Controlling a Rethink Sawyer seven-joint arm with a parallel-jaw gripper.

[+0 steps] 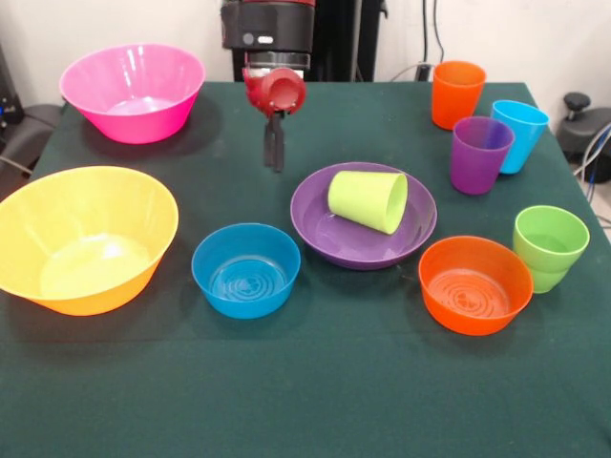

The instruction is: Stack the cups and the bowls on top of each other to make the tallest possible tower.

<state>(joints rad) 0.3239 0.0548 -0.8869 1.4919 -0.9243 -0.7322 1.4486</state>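
Gripper (275, 153) hangs over the table (315, 401) left of the purple bowl (329, 234), jaws closed, empty. Lime-yellow cup (368, 200) lies tipped inside the purple bowl. Blue bowl (245, 270) sits near-left, apart.

1. You see the arm (268, 27) as a thick black cylinder with a red band at its top edge.
2. A small pale round mark sits on the black housing.
3. Below it hangs a glossy dark-red rounded joint.
4. The end effector (275, 153) is narrow, dark grey and blade-like.
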